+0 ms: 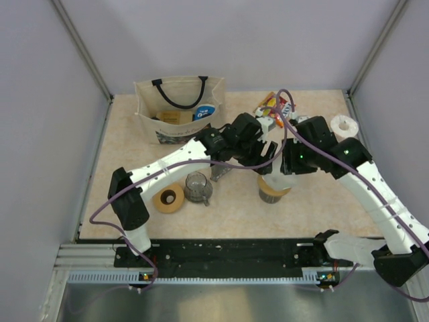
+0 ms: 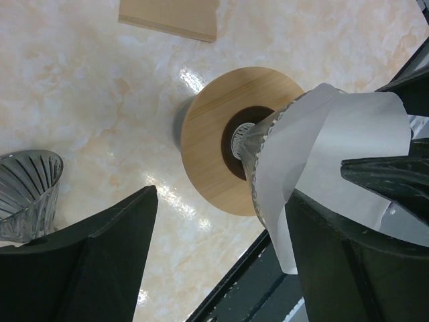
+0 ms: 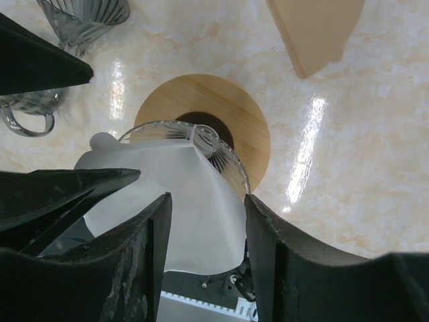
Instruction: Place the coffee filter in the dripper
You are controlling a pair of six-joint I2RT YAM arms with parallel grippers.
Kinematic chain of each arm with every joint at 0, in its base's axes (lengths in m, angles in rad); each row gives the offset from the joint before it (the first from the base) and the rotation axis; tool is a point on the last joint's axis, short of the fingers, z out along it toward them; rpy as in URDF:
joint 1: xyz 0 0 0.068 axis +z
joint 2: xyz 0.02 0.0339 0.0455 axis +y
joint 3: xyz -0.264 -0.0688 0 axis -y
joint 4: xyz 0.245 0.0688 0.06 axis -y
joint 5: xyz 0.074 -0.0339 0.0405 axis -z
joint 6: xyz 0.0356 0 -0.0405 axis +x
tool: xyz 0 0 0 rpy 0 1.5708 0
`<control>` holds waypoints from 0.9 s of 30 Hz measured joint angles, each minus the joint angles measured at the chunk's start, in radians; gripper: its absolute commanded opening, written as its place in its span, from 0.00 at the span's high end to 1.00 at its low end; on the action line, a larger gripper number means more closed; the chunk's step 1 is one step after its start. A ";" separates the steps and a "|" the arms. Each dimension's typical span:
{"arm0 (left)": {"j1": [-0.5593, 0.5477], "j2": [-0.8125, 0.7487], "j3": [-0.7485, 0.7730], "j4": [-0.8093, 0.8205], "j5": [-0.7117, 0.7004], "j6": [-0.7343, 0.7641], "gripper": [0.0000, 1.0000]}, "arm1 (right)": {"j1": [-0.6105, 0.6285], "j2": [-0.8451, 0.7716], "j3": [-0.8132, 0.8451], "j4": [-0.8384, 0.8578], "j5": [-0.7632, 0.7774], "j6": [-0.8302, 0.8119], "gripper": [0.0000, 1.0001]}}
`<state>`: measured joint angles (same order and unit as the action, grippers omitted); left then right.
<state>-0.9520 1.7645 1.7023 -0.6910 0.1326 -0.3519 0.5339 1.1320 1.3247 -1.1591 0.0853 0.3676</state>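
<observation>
Just right of the middle of the table [image 1: 228, 215], both grippers meet above the dripper [image 1: 273, 191].

The left gripper [image 2: 222, 194] is spread wide. One finger [image 2: 114, 261] hangs over bare tabletop, and the other lies against the white paper of the coffee filter [image 2: 335, 141]. Whether that finger presses on the paper cannot be told.

The right gripper [image 3: 206, 201] has its jaws parted, though less widely. The filter wall shows in the gap between them, and neither jaw is seen to pinch it.

The coffee filter sits inside the ribbed cone of the dripper. Its upper edge stands above the cone's rim on the near side (the paper is creased and slightly open). The cone rests upright in its tan ring [image 3: 234, 111], with the ring's dark centre hole directly beneath it.

A ribbed glass cone [image 2: 27, 188] stands apart on the left of the dripper. A flat wooden piece [image 3: 315, 27] lies on the far side, clear of the ring.

In the top view, a glass cup [image 1: 198, 186] and a loose tan ring [image 1: 168, 198] sit side by side well to the left. A tote bag [image 1: 179, 107] stands at the far left. A white roll [image 1: 345, 124] lies at the far right, beyond the right arm.
</observation>
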 measured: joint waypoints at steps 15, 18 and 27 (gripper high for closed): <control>0.000 0.041 0.040 -0.013 -0.021 0.007 0.18 | -0.011 -0.049 -0.011 0.059 0.042 -0.025 0.48; 0.000 0.055 0.049 -0.014 -0.027 0.007 0.18 | -0.028 -0.040 -0.041 0.080 0.045 -0.035 0.48; 0.007 0.092 0.050 -0.021 -0.046 0.006 0.18 | -0.047 -0.025 -0.093 0.132 0.034 -0.045 0.48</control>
<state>-0.9451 1.8568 1.7523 -0.7120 0.0864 -0.3454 0.4873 1.1069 1.2316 -1.0267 0.1188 0.3222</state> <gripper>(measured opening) 0.821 0.521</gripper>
